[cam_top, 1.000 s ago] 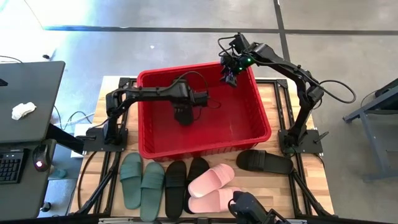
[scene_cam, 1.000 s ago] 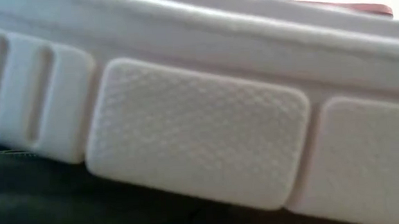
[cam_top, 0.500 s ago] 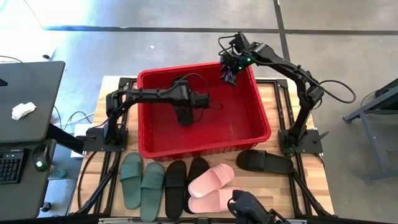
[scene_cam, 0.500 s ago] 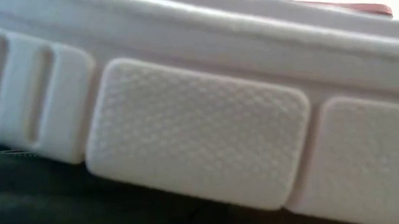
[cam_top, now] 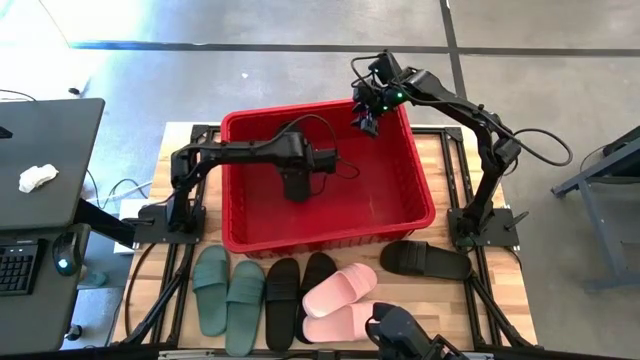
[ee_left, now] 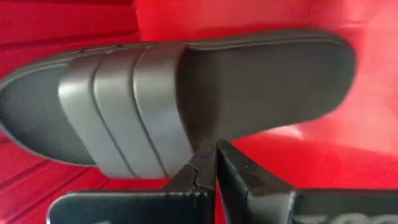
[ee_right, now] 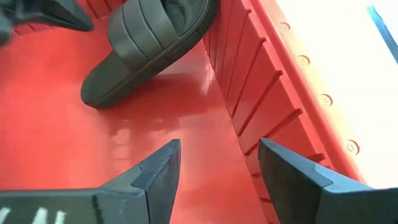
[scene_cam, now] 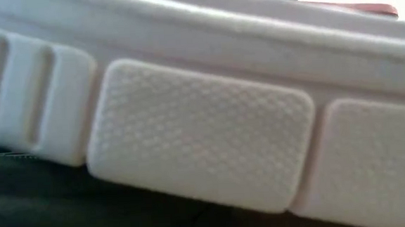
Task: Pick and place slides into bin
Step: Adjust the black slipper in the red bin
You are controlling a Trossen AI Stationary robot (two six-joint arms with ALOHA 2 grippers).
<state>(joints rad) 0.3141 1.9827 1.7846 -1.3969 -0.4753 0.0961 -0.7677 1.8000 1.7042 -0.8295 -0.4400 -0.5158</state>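
One black slide [ee_left: 186, 99] is lying on the floor of the red bin [cam_top: 420, 175], and I am looking at it past the left gripper [ee_left: 216, 163], whose fingers are pressed together with nothing between them, their tips just beside the slide's near edge. In the wrist view the slide's long axis is running crosswise to those fingers, strap towards one end and bare heel bed towards the other. I am reading that as a slide already delivered rather than one being gripped.

In the high view the left gripper [cam_top: 300, 185] is sitting low inside the bin, near its middle. The right gripper [ee_right: 219, 163] is hanging over the bin's far right corner with its fingers spread wide and empty, the same black slide showing ahead of it against the ribbed wall.

Seven slides are waiting on the bench [cam_top: 455, 160] in front of the bin: a sage green pair [cam_top: 228, 292] at the left, a black pair [cam_top: 298, 288] next to it, a pale pink pair [cam_top: 342, 303] stacked partly one on the other, and a single black slide [cam_top: 425, 259] lying crosswise at the right. That single one is closest to the right arm's base, so I am judging the right arm the better reach for it. The low view is filled by a pale pink sole [scene_cam: 203, 127].
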